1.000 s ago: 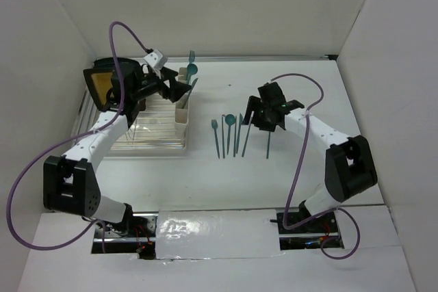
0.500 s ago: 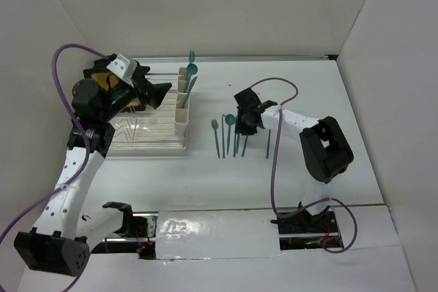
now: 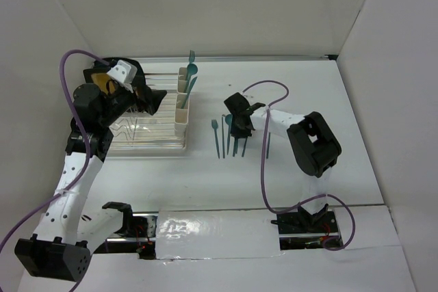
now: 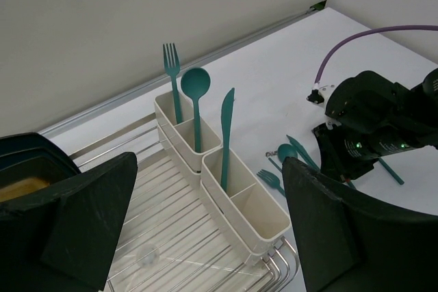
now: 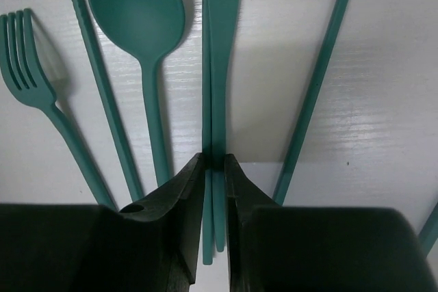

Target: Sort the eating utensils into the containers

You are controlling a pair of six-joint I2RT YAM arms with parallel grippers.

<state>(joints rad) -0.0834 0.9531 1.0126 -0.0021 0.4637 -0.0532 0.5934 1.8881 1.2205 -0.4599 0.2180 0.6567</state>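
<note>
Bright even overhead light, soft shadows, sharp focus

Overhead view of the workspace. The left gripper point(image 3: 156, 100) hangs above the wire dish rack point(image 3: 147, 143), just beside the cream containers point(image 3: 182, 117). A fork point(image 3: 191, 56), a spoon point(image 3: 192, 68) and a knife point(image 3: 189, 87) stand in the containers. The right gripper point(image 3: 237, 128) is down on the row of loose utensils point(image 3: 216, 140) lying on the white table point(image 3: 308, 87), right of the rack.

knife point(image 5: 220, 46) flanks: stick point(image 5: 137, 11) left, stick point(image 5: 315, 80) right | gaps narrow
</note>
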